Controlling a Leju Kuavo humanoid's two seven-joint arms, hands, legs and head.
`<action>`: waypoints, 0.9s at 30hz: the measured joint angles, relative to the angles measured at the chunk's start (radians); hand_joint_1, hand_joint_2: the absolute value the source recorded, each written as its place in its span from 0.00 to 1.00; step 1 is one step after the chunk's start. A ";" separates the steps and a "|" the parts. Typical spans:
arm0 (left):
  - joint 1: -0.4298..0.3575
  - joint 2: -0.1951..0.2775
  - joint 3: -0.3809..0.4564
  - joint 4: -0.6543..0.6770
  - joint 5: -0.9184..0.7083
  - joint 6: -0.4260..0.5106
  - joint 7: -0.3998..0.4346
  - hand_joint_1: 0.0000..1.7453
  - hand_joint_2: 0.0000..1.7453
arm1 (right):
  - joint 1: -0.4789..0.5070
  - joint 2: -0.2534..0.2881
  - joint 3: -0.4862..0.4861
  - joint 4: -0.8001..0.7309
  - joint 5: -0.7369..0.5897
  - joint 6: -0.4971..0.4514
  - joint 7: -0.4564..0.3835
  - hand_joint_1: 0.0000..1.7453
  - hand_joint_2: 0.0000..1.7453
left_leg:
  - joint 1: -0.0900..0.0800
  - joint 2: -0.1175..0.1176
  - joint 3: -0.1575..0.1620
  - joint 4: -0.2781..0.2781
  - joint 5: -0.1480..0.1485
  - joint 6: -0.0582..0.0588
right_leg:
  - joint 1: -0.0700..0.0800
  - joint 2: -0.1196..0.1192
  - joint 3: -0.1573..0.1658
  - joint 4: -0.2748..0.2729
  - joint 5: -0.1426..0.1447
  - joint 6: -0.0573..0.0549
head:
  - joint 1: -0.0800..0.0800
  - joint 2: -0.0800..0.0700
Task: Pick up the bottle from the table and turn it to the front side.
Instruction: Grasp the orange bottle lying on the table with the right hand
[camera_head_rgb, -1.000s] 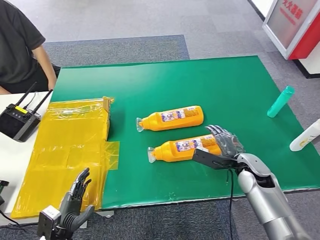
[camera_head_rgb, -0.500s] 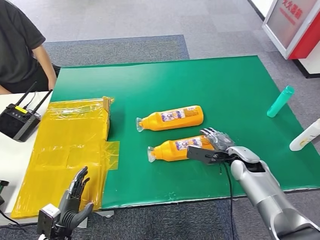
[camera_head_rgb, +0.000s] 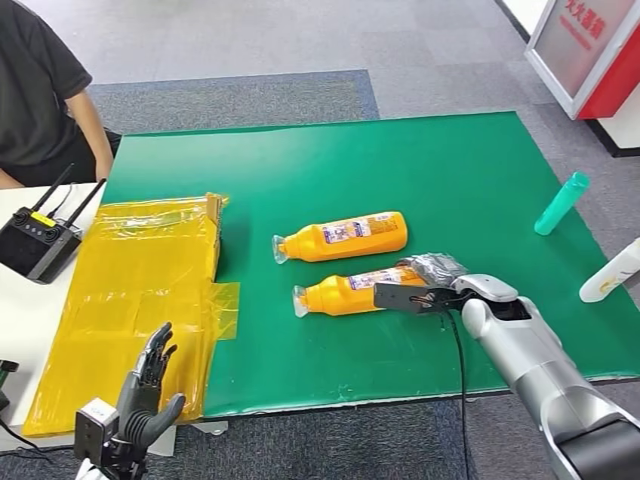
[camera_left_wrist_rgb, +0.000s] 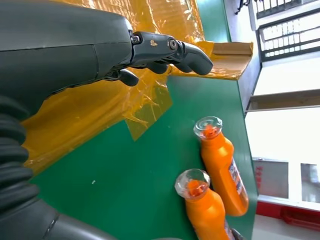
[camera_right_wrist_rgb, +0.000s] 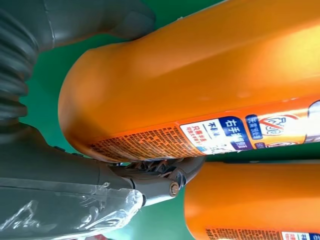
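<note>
Two orange bottles lie on their sides on the green mat, caps pointing left. My right hand wraps the base end of the near bottle. In the right wrist view that bottle lies between the thumb and the fingers, which touch its label side. The far bottle lies free just behind it, also seen as the far bottle. My left hand hovers open at the table's front left edge. From the left wrist, the left hand hangs over yellow plastic, with the near bottle and far bottle beyond.
A crumpled yellow plastic sheet covers the left of the table. A black controller lies beside it, and a person sits at the far left. A teal bottle and a white bottle lie at the mat's right edge.
My right hand has moved left and closed around the near bottle's base. The bottle has shifted slightly to the left. The left hand has barely moved.
</note>
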 joint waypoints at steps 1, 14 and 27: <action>0.005 0.004 0.000 0.001 -0.006 0.005 0.000 0.00 1.00 | 0.019 -0.006 0.002 -0.015 -0.011 -0.019 -0.003 1.00 1.00 | 0.000 0.000 0.000 0.000 0.000 0.000 | 0.000 0.000 0.000 0.000 0.000 0.000 | 0.000 0.000; 0.058 -0.001 0.035 0.002 -0.062 -0.061 0.000 0.00 1.00 | 0.386 -0.053 -0.080 -0.417 -0.013 -0.233 -0.028 1.00 1.00 | 0.000 0.000 -0.001 0.000 -0.002 -0.001 | 0.000 0.000 -0.001 0.000 -0.001 0.000 | 0.000 0.000; 0.059 -0.018 0.055 0.001 -0.058 -0.078 0.000 0.00 1.00 | 0.492 -0.049 -0.144 -0.573 -0.003 -0.246 -0.050 1.00 1.00 | -0.001 0.000 -0.001 0.000 -0.001 0.000 | 0.000 0.000 -0.001 0.000 -0.001 0.000 | 0.000 0.000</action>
